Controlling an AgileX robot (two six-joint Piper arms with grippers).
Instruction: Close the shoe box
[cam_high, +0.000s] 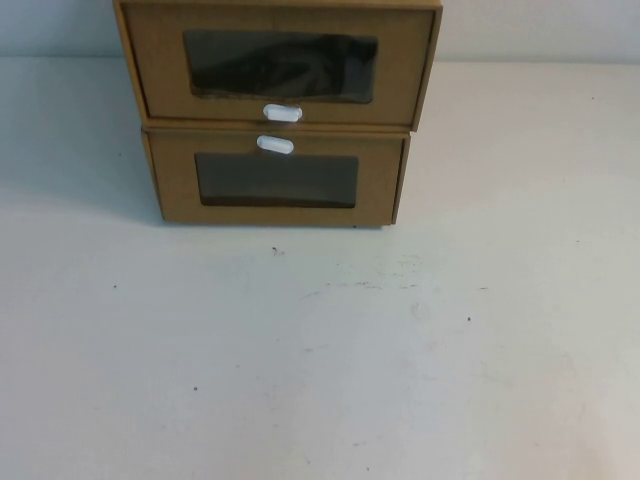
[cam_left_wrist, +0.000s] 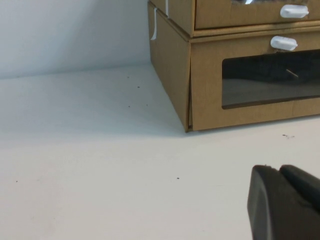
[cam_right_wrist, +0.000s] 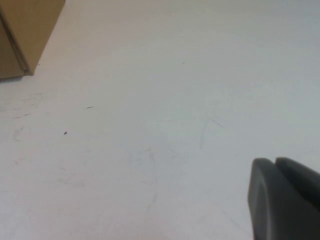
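Note:
Two brown cardboard boxes are stacked at the table's far edge. The upper one is the shoe box (cam_high: 280, 95), with a dark window and a white tab (cam_high: 282, 113) below it; its front panel overhangs the lower box slightly. Only its lower front, with the tab and a bit of the window, and part of its left side show in the left wrist view. My left gripper (cam_left_wrist: 279, 169) is shut and empty, low over the table, in front of the stack and to its left. My right gripper (cam_right_wrist: 275, 161) is also shut and empty, over bare table to the stack's right. Neither arm shows in the high view.
The lower cardboard box (cam_high: 275, 185) has its white tab (cam_high: 275, 145) above its window. A corner of the stack (cam_right_wrist: 25, 35) shows in the right wrist view. The white table (cam_high: 320, 350) spreads out in front, with small dark specks and faint scuffs.

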